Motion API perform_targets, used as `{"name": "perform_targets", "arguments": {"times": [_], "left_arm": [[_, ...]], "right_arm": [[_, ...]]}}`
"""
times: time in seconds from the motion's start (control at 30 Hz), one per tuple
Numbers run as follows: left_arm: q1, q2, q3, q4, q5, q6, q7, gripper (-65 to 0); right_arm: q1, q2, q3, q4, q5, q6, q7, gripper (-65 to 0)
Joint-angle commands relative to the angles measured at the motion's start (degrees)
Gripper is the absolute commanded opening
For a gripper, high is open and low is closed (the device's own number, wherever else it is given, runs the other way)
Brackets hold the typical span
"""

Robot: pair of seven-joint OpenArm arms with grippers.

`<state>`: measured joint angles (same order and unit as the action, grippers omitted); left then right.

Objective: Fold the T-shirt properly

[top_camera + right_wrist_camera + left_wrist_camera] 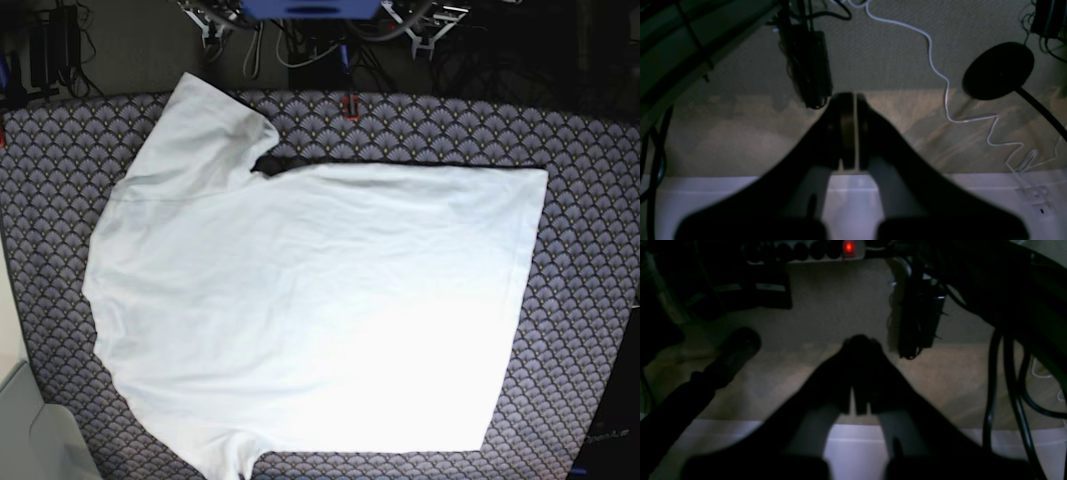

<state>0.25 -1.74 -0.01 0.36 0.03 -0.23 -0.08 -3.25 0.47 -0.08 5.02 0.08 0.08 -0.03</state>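
The white T-shirt [310,310] lies spread flat on the patterned table [590,180] in the base view, collar end to the left and hem to the right. One sleeve [205,125] points to the upper left, the other [230,458] to the bottom edge. The ends of both arms show at the top edge of the base view. In the left wrist view my left gripper [860,340] is shut with nothing in it, hanging over dim floor. The right wrist view shows my right gripper [853,97] shut and empty, also over floor. The T-shirt is in neither wrist view.
A small dark spot [268,163] sits at the upper sleeve's armpit, and a small red item [350,105] near the table's far edge. Below the arms are a power strip with a red light [848,247], black cables [1007,390], a white cable [940,73] and a round black base [998,70].
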Motion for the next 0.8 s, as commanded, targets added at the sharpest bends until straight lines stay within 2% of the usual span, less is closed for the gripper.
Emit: {"name": "perform_targets", "arguments": {"times": [0.0,0.27,0.4,0.77], "left_arm": [[0.0,-0.2,0.1,0.0,0.4,0.1,-0.3,-64.9],[2.0,-0.3,0.1,4.1,0.4,0.1,0.0,-64.9],[4.2,-0.3,0.1,7.7,0.4,0.1,0.1,-64.9],[6.1,-0.4,0.1,8.4,0.4,0.1,0.1,-64.9]], "right_arm": [[-0.8,0.0,-0.1,0.1,0.2,0.4,0.0,-65.0],[-5.1,0.0,-0.1,7.0,0.2,0.4,0.0,-65.0],[-5.3,0.0,-0.1,7.1,0.2,0.4,-0.1,-65.0],[-7.4,0.1,-0.1,7.4,0.2,0.4,0.0,-65.0]]}}
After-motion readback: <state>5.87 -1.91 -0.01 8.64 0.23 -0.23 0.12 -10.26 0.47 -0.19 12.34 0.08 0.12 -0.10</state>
